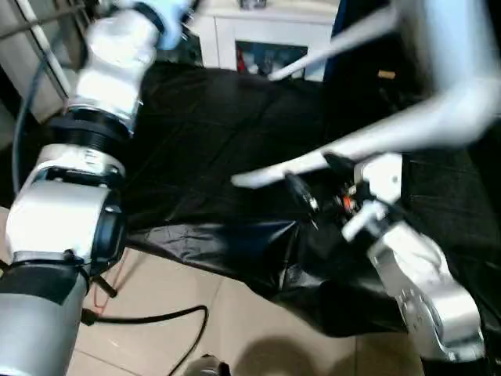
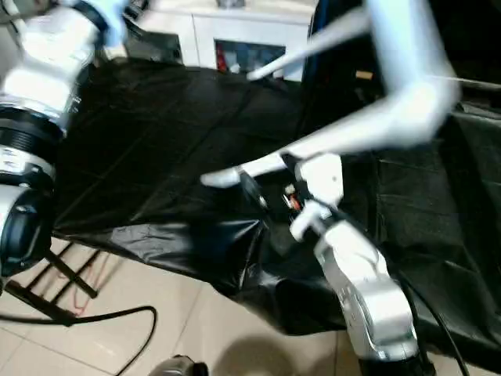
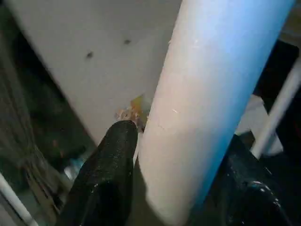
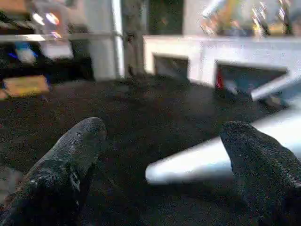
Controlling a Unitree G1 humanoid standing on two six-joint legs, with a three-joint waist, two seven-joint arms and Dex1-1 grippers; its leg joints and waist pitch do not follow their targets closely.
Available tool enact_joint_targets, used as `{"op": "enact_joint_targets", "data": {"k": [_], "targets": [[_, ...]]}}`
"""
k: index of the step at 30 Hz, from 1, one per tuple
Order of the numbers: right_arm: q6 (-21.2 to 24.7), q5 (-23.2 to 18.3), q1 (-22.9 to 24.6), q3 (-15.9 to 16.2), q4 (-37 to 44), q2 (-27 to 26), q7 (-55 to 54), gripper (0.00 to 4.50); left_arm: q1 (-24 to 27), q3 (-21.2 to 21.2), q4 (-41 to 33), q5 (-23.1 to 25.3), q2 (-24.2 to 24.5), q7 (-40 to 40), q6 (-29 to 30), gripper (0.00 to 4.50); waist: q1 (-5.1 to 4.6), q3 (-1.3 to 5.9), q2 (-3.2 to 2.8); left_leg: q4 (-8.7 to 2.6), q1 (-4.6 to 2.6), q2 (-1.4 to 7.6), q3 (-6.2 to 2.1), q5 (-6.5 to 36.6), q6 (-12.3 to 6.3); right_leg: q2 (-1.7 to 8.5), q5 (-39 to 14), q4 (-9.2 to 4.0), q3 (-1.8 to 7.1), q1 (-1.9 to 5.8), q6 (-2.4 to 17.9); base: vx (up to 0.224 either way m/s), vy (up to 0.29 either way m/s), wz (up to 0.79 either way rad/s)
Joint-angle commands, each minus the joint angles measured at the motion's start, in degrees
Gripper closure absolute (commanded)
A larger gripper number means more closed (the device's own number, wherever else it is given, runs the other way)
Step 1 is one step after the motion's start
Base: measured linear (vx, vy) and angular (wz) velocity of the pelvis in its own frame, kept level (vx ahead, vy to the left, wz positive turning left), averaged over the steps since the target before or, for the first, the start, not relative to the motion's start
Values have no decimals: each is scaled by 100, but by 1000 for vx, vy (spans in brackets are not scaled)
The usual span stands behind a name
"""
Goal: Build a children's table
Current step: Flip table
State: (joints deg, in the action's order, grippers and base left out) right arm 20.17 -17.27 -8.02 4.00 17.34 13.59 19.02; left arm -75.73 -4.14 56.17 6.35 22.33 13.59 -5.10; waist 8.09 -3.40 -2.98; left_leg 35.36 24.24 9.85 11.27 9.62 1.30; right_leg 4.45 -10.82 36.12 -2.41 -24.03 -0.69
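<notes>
Nearest, the right gripper (image 4: 160,165) rises over the black-draped surface (image 1: 203,141), its jaws wide and empty; between its fingers (image 4: 70,160) lies the tapered tip of a white leg (image 1: 313,160), close to the jaws but, as far as can be seen, untouched; the placement suggests a readiness to steady or guide that leg.

Beyond it, the table hangs tilted above the surface, not resting flat; two fitted legs project from it toward the robot's left, long axes running roughly level with a slight slope, tips free in the air; the nearer leg ends just beside the right gripper, the farther leg (image 1: 329,48) points toward the cabinet (image 1: 266,31) at the back.

Higher and farther, the left gripper (image 3: 178,188) holds another leg (image 3: 207,94) between its jaws, closed about the tube at roughly half width; this leg's axis runs steeply along the fingers, and the tabletop (image 3: 94,61) lies flat and pale behind it; the grip probably serves to carry the whole assembly while it is turned.
</notes>
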Motion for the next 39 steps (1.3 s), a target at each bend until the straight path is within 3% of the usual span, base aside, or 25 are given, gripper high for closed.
{"op": "enact_joint_targets", "data": {"k": [1, 5, 7, 8, 10, 12, 13, 17, 18, 20, 21, 24, 25, 27, 32, 33, 39], "targets": [[119, 134, 4, -138, 25, -19, -222, 0, -43, -434, -373, -468, 54, -247, 59, 248, -5, 502, 117, -354, -179, 266, -192, 567, -260, 387, -64, -319, 190, 263, 1253, 0, 0, 0], [192, 410, -82, -555, -249, -197, -978, 0, 553, -566, -1140, -628, 1, 14, 285, 252, -10, 504, 128, -350, -188, 278, -178, 519, -321, 403, -84, -309, 189, 269, 1324, 0, 0, 0], [200, 447, -182, -667, -364, -233, -1140, 0, 834, -563, -1469, -728, -13, 129, 280, 253, 13, 508, 108, -340, -231, 283, -164, 612, -292, 400, -222, -331, 192, 241, 1289, 0, 0, 0], [194, 401, -271, -727, -459, -267, -1185, 0, 1034, -550, -1710, -800, -21, 213, 253, 254, -16, 488, 118, -369, -195, 291, -174, 649, -273, 400, -287, -332, 189, 261, 1291, 0, 0, 0], [169, 415, -411, -770, -606, -289, -1270, 0, 1217, -540, -1958, -856, -32, 271, 269, 254, -12, 494, 108, -361, -232, 286, -159, 740, -222, 380, -388, -348, 189, 236, 1253, 0, 0, 0], [127, 350, -776, -913, -1060, -427, -1426, 0, 1428, -521, -2305, -882, -39, 350, 468, 254, -39, 490, 94, -383, -238, 302, -172, 821, -110, 395, -469, -336, 184, 236, 1255, 0, 0, 0], [99, 247, -953, -979, -1294, -501, -1407, 0, 1513, -510, -2454, -872, -39, 347, 571, 254, -32, 482, 135, -376, -261, 297, -158, 898, -61, 401, -609, -348, 190, 224, 1235, 0, 0, 0], [-100, -115, -1546, -1046, -2113, -668, -932, 0, 1683, -503, -2740, -861, -31, 327, 758, 254, -56, 479, 117, -393, -237, 299, -166, 888, -10, 406, -666, -351, 189, 241, 1157, 0, 0, 0], [-262, -66, -1957, -1095, -2850, -725, -887, 0, 1793, -524, -2936, -900, -36, 290, 891, 254, -69, 494, 113, -378, -236, 296, -163, 776, 1, 403, -467, -308, 187, 242, 1196, 0, 0, 0], [-379, -27, -2184, -1142, -3253, -744, -913, 0, 1824, -523, -2998, -900, -39, 284, 927, 254, -77, 496, 119, -374, -221, 285, -154, 649, -1, 399, -353, -305, 181, 253, 1236, 0, 0, 0], [-485, -137, -2455, -1259, -3669, -804, -812, 0, 1870, -517, -3113, -889, -49, 259, 1032, 254, -77, 505, 181, -357, -209, 274, -138, 532, -52, 397, -187, -279, 184, 264, 1263, 0, 0, 0], [-544, -187, -2681, -1365, -4004, -858, -779, 17, 1938, -545, -3296, -881, -50, 223, 1174, 254, -80, 513, 150, -347, -207, 274, -141, 429, -133, 400, -153, -267, 180, 281, 1284, 0, 0, 0], [-520, -212, -2733, -1378, -4090, -865, -733, 31, 1961, -565, -3353, -864, -47, 186, 1230, 254, -84, 513, 224, -345, -197, 273, -135, 305, -207, 396, -35, -248, 176, 290, 1301, 0, 0, 0], [-558, -198, -2793, -1345, -4210, -857, -657, 52, 1992, -597, -3435, -851, -50, 127, 1315, 254, -85, 522, 177, -331, -208, 275, -130, 274, -258, 396, -8, -244, 172, 270, 1324, 0, 0, 0], [-644, -272, -2922, -1301, -4577, -877, -288, 97, 2109, -683, -3663, -842, -68, -65, 1617, 254, -125, 505, 188, -347, -221, 284, -130, 487, -199, 393, -187, -273, 172, 271, 1347, 0, 0, 0], [-455, -224, -2887, -1182, -4571, -822, -121, 102, 2173, -712, -3707, -820, -68, -132, 1678, 254, -142, 491, 242, -360, -214, 287, -127, 541, -181, 390, -241, -291, 174, 281, 1351, 0, 0, 0], [-249, -64, -2859, -1028, -4695, -716, 20, 145, 2253, -797, -3811, -804, -93, -305, 1713, 254, -148, 498, 222, -350, -219, 281, -131, 444, -138, 381, -126, -267, 172, 281, 1367, 0, 0, 0]]}}
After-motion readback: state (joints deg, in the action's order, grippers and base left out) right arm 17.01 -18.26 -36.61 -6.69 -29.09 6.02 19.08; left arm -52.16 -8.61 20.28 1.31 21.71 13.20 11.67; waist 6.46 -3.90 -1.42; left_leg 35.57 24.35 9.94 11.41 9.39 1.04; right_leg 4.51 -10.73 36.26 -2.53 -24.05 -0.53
